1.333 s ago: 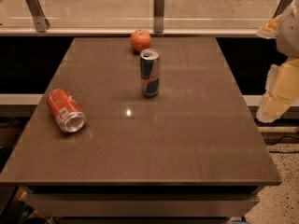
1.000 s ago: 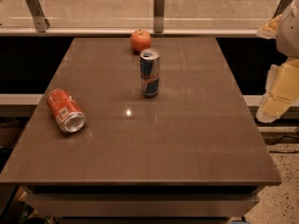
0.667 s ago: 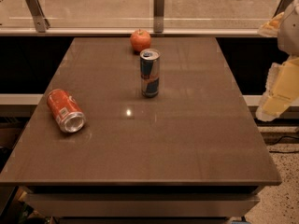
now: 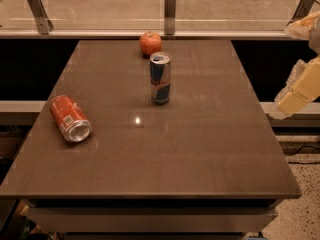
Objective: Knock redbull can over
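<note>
The redbull can (image 4: 160,78) stands upright on the brown table (image 4: 200,149), a little behind its middle. It is slim, blue and silver, with a red mark at mid-body and a silver top. My gripper (image 4: 299,88) shows as cream-coloured parts at the right edge of the view, off the table's right side and well apart from the can. It holds nothing that I can see.
A red soda can (image 4: 70,118) lies on its side near the table's left edge. A red apple (image 4: 150,43) sits at the back edge, just behind the redbull can. A glass railing with metal posts (image 4: 170,4) runs behind the table.
</note>
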Robot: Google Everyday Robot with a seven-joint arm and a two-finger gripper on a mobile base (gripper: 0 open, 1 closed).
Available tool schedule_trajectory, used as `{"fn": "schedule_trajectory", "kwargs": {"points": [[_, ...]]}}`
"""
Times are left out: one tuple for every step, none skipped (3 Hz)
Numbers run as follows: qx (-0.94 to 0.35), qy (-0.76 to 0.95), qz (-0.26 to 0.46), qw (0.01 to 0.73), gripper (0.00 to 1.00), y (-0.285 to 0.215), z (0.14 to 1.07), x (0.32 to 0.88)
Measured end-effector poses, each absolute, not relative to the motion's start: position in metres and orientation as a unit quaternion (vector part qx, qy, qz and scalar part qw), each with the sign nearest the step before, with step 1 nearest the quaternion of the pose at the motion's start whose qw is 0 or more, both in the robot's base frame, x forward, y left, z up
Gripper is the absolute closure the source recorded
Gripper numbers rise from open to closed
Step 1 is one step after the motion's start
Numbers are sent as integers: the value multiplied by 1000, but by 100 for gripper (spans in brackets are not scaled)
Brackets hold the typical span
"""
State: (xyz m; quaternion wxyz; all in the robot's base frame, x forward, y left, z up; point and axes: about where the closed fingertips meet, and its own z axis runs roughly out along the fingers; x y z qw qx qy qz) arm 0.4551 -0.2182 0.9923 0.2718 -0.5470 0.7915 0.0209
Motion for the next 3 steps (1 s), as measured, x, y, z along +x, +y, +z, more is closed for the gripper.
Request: {"fn": "schedule_trajectory", "kwargs": {"points": [[-520,783,83,330,0,-212,985,471],[-505,766,140,372,0,-198,979,487],[-494,753,174,399,0,-183,972,501]]}}
